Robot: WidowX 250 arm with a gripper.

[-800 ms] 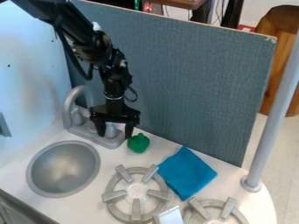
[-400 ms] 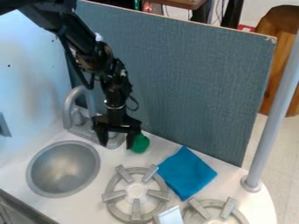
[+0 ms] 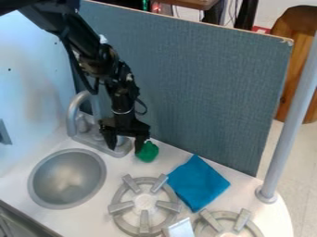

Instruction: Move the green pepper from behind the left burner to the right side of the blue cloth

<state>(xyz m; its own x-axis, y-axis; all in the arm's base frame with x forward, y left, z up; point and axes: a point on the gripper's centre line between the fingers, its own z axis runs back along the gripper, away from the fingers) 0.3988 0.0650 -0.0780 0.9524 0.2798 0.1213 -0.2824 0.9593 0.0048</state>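
Note:
The black gripper [image 3: 125,144] hangs over the faucet base at the counter's back, pointing down with its fingers apart and nothing between them. Its right finger is beside the green object [image 3: 148,152], overlapping its left edge; whether they touch I cannot tell. That green thing, rounded and lumpy like a toy pepper, rests on the white counter near the blue-grey panel. A blue cloth [image 3: 197,183] lies flat to the right of it.
The grey faucet [image 3: 73,110] rises behind and left of the gripper. A round metal sink [image 3: 66,178] is at the left. Two stove burners [image 3: 145,206] sit at the front, with a white-and-silver item [image 3: 180,228] between them. The upright panel [image 3: 192,88] borders the counter's back.
The gripper has come slightly lower and to the right, bringing its right finger up beside the green object. The cloth and the green object have stayed put.

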